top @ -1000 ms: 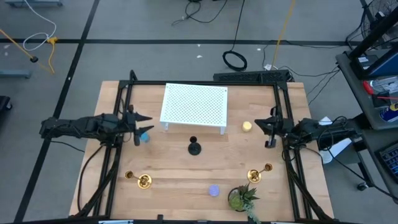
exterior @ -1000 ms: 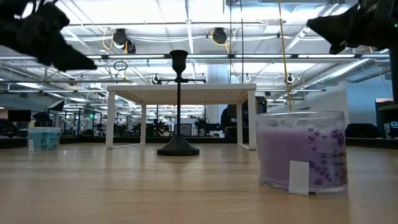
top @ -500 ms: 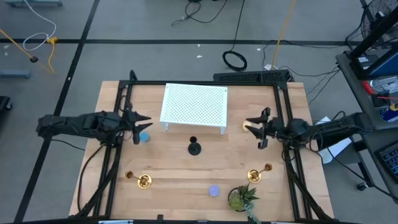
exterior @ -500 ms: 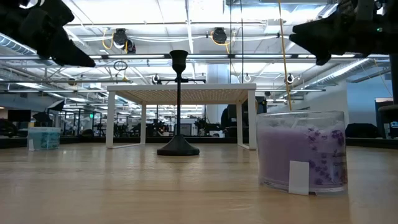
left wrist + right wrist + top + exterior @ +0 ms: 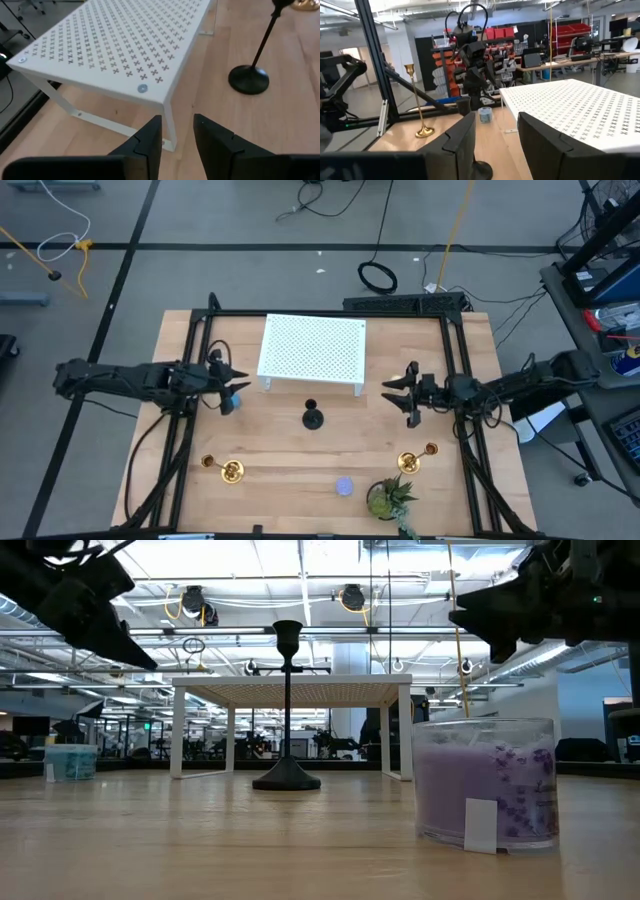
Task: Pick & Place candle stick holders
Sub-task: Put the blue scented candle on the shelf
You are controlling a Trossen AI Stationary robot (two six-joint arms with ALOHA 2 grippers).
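A black candle stick holder (image 5: pixel 313 418) stands on its round base in the middle of the table, in front of a white perforated shelf (image 5: pixel 312 348). Two gold holders stand near the front edge, one on the left (image 5: pixel 226 470) and one on the right (image 5: pixel 412 461). My left gripper (image 5: pixel 233 388) hovers open above the table at the shelf's left front corner (image 5: pixel 161 102), over a blue candle (image 5: pixel 232 400). My right gripper (image 5: pixel 395 394) hovers open to the right of the black holder, pointing toward it. Neither gripper has anything between its fingers.
A purple candle (image 5: pixel 344 486) and a small potted plant (image 5: pixel 385 500) stand at the front, between the gold holders. Black frame rails (image 5: pixel 190 380) run along both sides of the table. Bare wood lies between the black holder and the front row.
My right gripper has reached from the right rail toward the table's left, closer to the black holder, staying above the table. The holders and candles have not moved.
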